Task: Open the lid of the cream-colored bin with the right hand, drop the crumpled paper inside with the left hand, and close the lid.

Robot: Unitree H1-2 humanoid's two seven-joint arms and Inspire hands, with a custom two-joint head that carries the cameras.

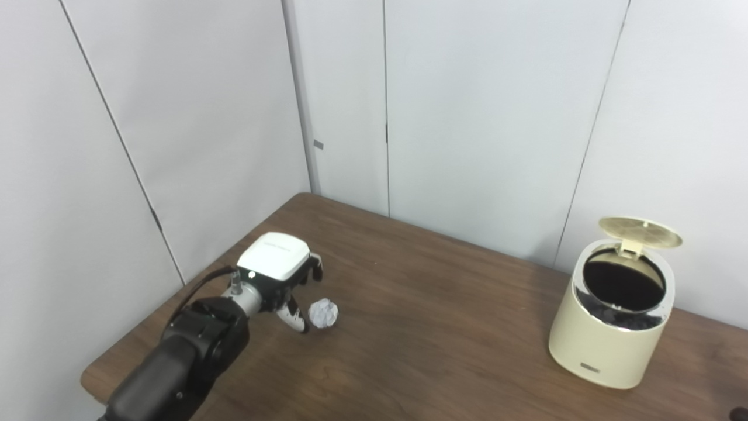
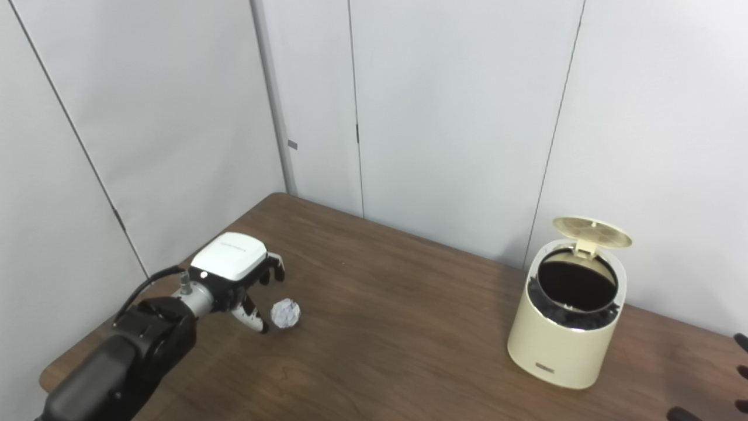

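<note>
The cream-colored bin [image 1: 608, 345] stands at the right of the wooden table [image 1: 421, 327], its round lid [image 1: 640, 231] tipped up and back, showing a dark liner inside. A crumpled white paper ball [image 1: 323, 313] lies on the table at the left. My left hand [image 1: 280, 275], white-backed with dark fingers, hovers just left of the ball, open, its thumb reaching down beside the paper. Of my right hand only dark fingertips [image 2: 741, 374] show at the right eye view's lower right edge, well clear of the bin.
Grey wall panels close in the table on the left and behind. The bin stands close to the back wall. The table's front left corner [image 1: 93, 374] lies just under my left forearm.
</note>
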